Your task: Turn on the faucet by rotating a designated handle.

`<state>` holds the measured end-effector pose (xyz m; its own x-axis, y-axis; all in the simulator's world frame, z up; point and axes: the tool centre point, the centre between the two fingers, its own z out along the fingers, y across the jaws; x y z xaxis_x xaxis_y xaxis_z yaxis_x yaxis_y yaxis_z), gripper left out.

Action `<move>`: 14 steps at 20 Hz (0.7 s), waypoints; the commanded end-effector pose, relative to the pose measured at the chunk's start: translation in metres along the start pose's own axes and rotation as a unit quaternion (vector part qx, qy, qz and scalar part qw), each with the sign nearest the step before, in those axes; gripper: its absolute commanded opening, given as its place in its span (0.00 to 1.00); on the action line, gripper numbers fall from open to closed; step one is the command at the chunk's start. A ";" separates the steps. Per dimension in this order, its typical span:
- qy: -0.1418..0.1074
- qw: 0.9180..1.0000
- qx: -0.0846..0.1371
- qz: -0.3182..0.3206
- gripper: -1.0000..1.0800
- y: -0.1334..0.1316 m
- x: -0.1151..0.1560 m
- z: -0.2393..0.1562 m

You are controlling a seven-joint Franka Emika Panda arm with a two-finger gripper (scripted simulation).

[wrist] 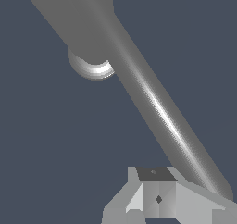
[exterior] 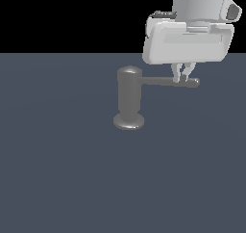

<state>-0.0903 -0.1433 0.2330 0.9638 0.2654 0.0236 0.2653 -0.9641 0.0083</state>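
One Panda arm (exterior: pixel 192 30) is hanging over the dark grey floor (exterior: pixel 57 169), its white hand filling the upper part of the exterior view's right. Below and toward that view's left, the faucet (exterior: pixel 129 99) is standing upright on its flared base. Its handle (exterior: pixel 168 82) is sticking out sideways from near the cap toward the exterior view's right. Right at the rod's tip, the gripper (exterior: pixel 183 75) is sitting with fingers (exterior: pixel 177 73) narrowly set; whether they're actually pinching the handle, I cannot tell
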 end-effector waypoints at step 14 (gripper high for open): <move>0.000 1.000 0.001 -0.009 0.00 0.032 0.022 0.001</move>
<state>-0.0670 -0.1665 0.2335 0.9593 0.2816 0.0222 0.2816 -0.9595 0.0042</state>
